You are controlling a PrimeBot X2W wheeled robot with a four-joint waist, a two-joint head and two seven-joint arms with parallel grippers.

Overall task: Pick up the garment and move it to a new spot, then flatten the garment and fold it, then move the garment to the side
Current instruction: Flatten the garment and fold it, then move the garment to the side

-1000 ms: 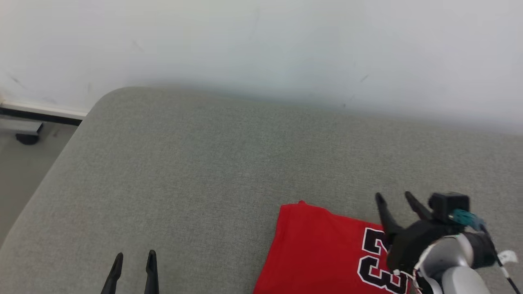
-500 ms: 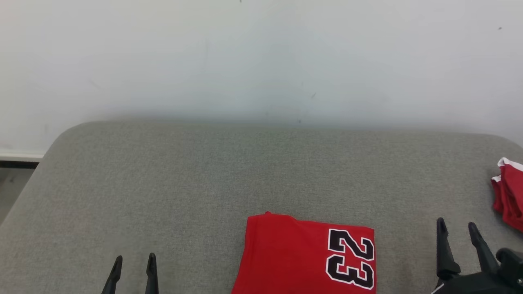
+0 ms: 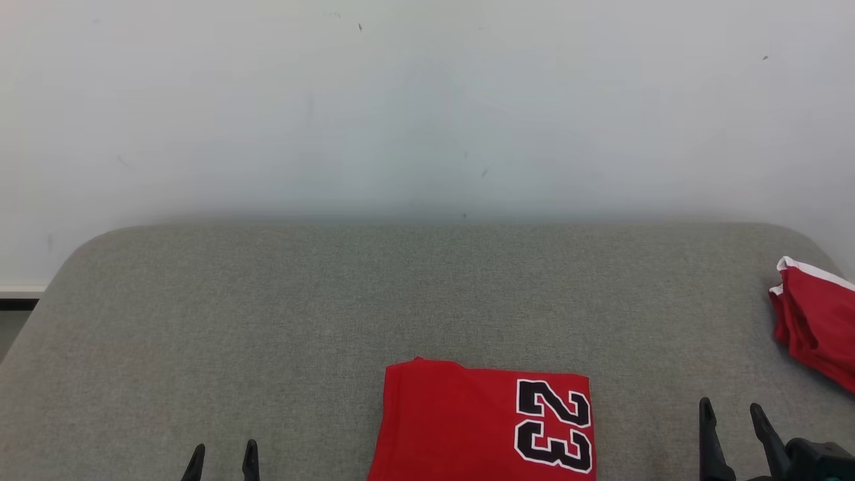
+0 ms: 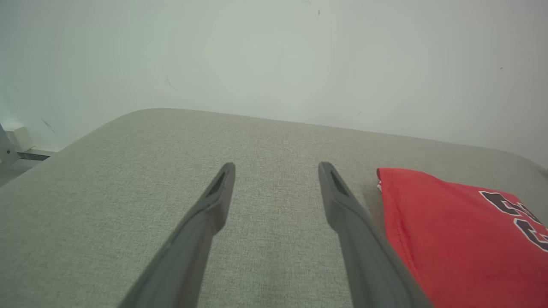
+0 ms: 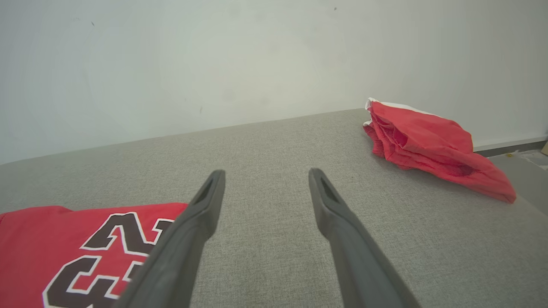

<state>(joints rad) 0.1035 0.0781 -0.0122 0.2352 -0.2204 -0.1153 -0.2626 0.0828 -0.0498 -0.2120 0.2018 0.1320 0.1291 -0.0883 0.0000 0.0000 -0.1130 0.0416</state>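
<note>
The folded red garment [image 3: 461, 427] lies flat on the grey worktop [image 3: 267, 321]; left claw [image 3: 224, 447] and right claw [image 3: 729, 406] flank it, both wide open, empty.

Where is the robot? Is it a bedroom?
Hard to say. It looks like a plain indoor room: a grey padded surface against a bare white wall, with a folded red jersey on it.

Head camera swung right; red bundle [image 3: 815, 327] now in frame. Right gripper [image 3: 729, 406] off the folded jersey [image 3: 454, 427], now apart to its right.
</note>
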